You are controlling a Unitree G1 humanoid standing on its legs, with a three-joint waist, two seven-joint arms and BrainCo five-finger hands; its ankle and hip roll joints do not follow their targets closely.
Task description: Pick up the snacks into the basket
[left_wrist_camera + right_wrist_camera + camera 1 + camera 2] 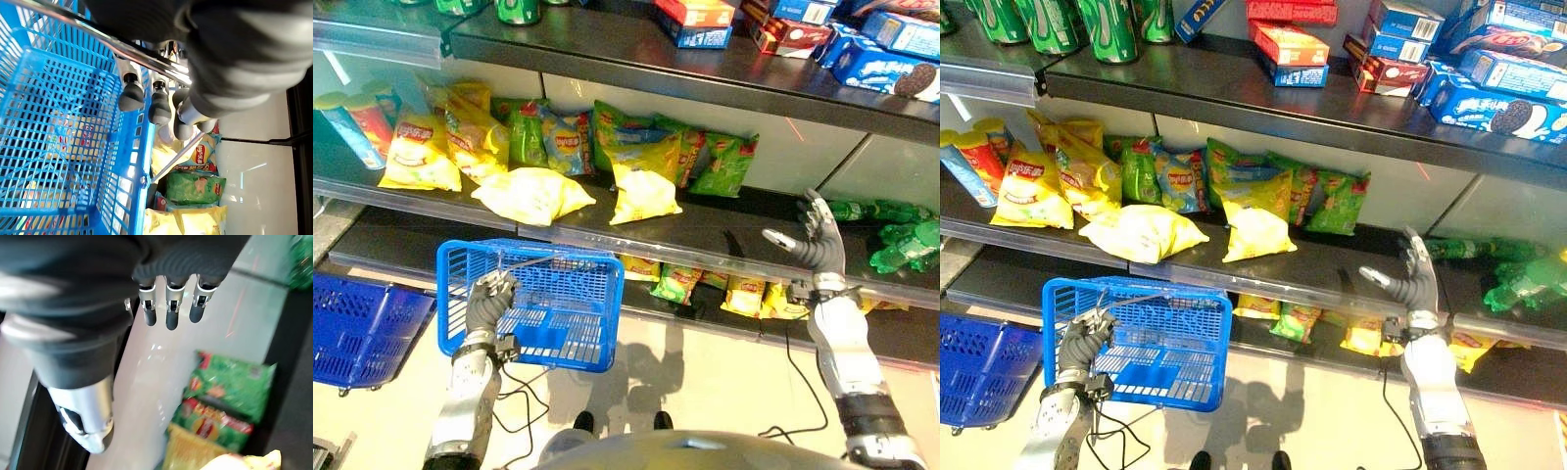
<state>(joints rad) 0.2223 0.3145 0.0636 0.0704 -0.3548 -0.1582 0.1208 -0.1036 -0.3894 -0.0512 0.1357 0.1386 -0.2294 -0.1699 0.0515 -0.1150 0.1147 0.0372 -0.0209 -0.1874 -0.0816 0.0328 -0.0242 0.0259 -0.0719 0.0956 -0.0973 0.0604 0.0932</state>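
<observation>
The left hand (489, 302) has its fingers curled round the wire handle of the light blue basket (570, 323), holding it below the snack shelf (744, 235). The basket looks empty through its mesh, so the job seems barely begun. Yellow and green snack bags (644, 191) lie on that shelf. To their right the right hand (818, 245) hovers, fingers spread, holding nothing. Next it should reach left for a bag. The lower shelf's bags are partly hidden.

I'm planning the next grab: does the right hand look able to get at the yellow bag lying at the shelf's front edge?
Probably yes. The right hand is open and empty above the shelf, though another yellow bag stands between it and the yellow bag at the front edge.
</observation>
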